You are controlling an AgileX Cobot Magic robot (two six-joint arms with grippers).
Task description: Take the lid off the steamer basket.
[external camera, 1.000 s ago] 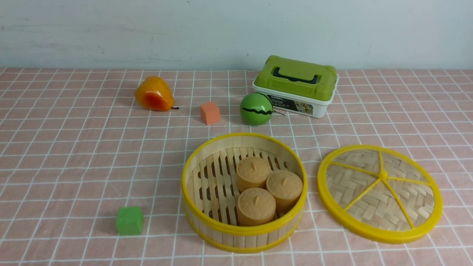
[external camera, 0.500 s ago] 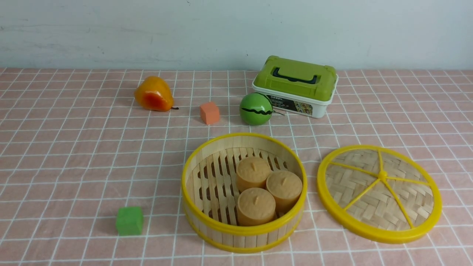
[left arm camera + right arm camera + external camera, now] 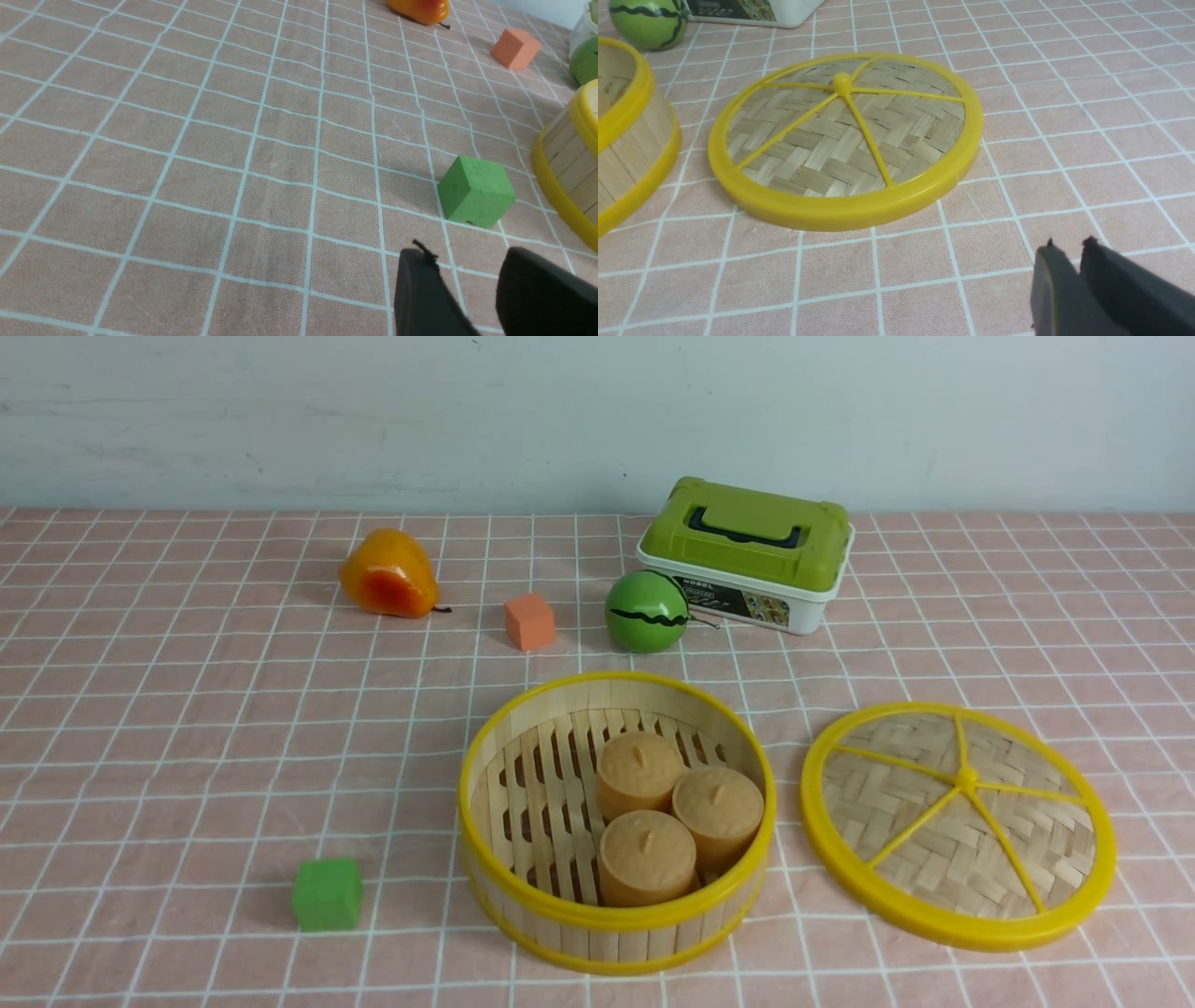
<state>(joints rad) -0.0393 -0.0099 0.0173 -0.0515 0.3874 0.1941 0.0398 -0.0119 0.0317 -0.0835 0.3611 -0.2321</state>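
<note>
The steamer basket [image 3: 611, 933] stands uncovered at the front middle of the cloth, with three tan buns [image 3: 646, 856] inside. The lid [image 3: 959, 821] lies flat on the cloth to its right, apart from it. Neither gripper shows in the front view. In the right wrist view the lid [image 3: 845, 140] lies ahead of my right gripper [image 3: 1069, 249], which is shut and empty above the cloth; the basket wall [image 3: 626, 140] shows at the edge. My left gripper [image 3: 467, 261] is open and empty over the cloth, near the green cube [image 3: 475, 191] and the basket wall [image 3: 567, 154].
A green cube [image 3: 327, 893] sits front left of the basket. Behind it are an orange cube [image 3: 529, 621], a small watermelon ball [image 3: 646, 610], a white box with a green lid [image 3: 747, 553] and an orange-yellow pear [image 3: 388, 574].
</note>
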